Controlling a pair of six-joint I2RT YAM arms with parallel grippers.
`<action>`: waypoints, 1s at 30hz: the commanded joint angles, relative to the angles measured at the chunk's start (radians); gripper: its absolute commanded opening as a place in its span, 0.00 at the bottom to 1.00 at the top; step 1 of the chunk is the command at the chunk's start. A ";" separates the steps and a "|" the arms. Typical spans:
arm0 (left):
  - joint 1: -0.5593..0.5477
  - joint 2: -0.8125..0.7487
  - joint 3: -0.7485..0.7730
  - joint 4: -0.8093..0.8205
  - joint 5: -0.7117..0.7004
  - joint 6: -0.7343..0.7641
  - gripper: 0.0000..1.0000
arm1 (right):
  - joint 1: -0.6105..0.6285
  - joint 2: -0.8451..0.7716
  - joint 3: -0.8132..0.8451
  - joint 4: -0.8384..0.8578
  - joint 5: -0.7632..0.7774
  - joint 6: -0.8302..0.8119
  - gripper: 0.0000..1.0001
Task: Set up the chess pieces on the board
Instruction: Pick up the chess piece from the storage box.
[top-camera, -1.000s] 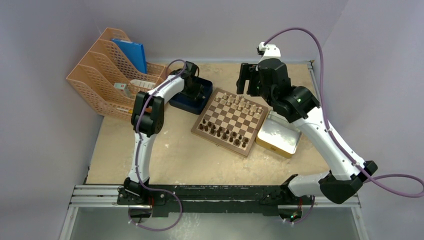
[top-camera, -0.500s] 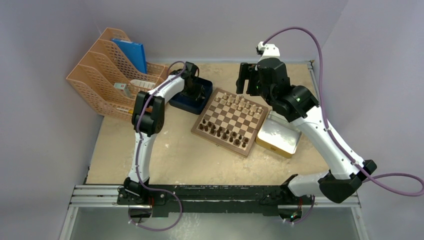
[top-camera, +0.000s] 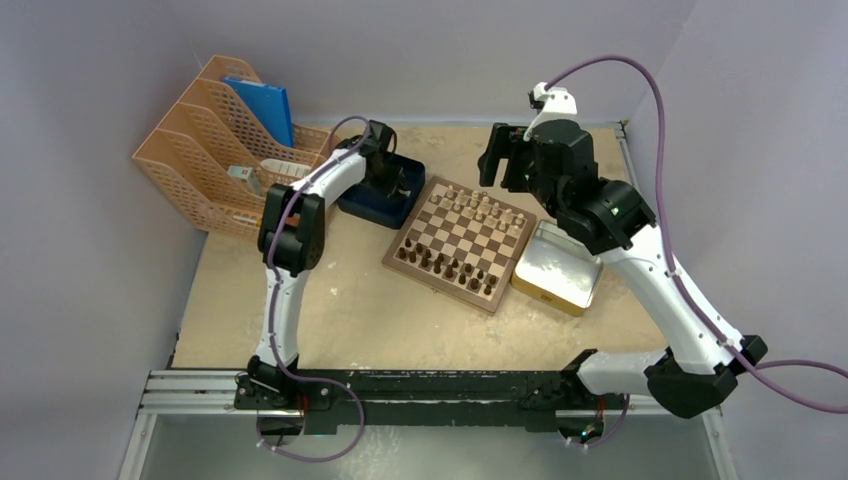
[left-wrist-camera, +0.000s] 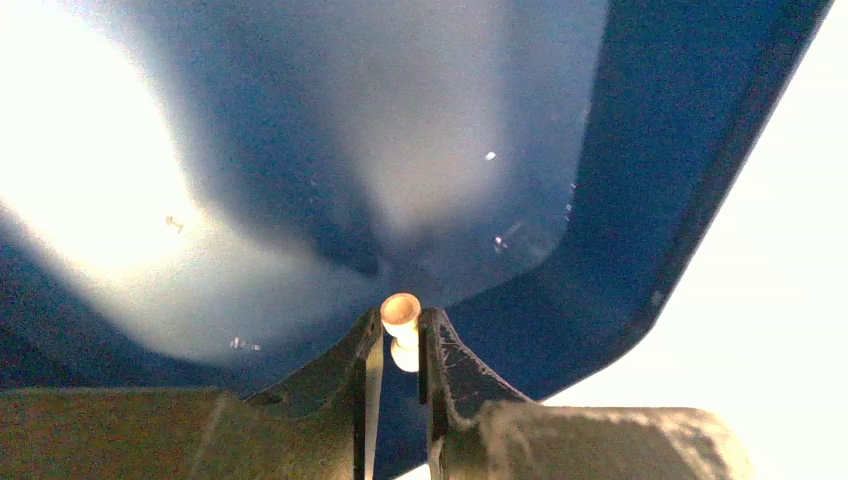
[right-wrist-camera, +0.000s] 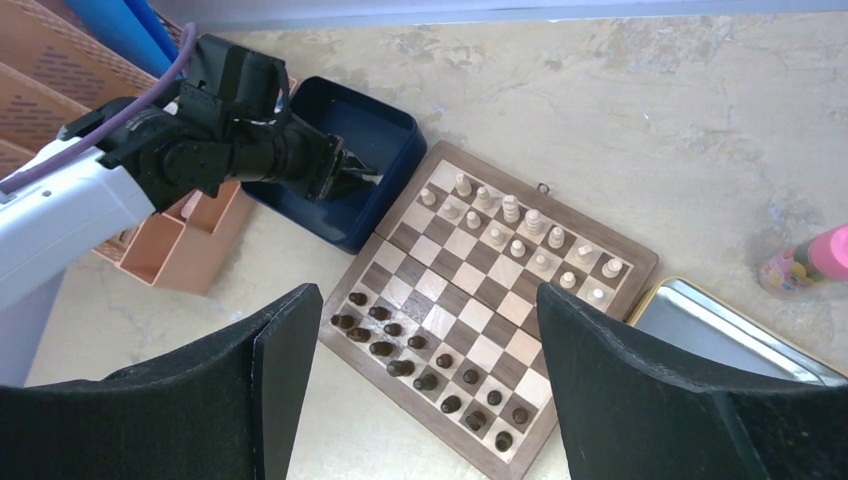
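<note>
— where's your left end effector (right-wrist-camera: 362, 172)?
— down in the dark blue tray (right-wrist-camera: 408, 135) at the board's ten o'clock, its fingers almost together, pinching one light chess piece (left-wrist-camera: 401, 310) between the tips.
— and your right end effector (right-wrist-camera: 422, 300)?
— spread wide, holding nothing, up by the one o'clock edge of the board (right-wrist-camera: 455, 300). the board lies in the middle of the surface (top-camera: 340, 310), with light chess pieces (right-wrist-camera: 515, 225) on the far rows.

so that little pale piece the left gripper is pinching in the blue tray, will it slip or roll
Probably rigid and very light: the pale piece looks like small turned wood. Rounded and held only at the tips of the left gripper, it could twist or slip. Dropped in the blue tray, it would likely roll.
</note>
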 joint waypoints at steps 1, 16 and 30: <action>0.000 -0.155 -0.041 0.075 -0.068 0.034 0.13 | 0.003 -0.058 -0.036 0.059 0.000 0.038 0.81; -0.047 -0.345 -0.154 0.173 -0.127 0.337 0.14 | 0.002 -0.111 -0.237 0.147 -0.125 0.096 0.85; -0.136 -0.663 -0.330 0.314 0.072 0.540 0.13 | -0.049 -0.017 -0.393 0.485 -0.551 -0.038 0.73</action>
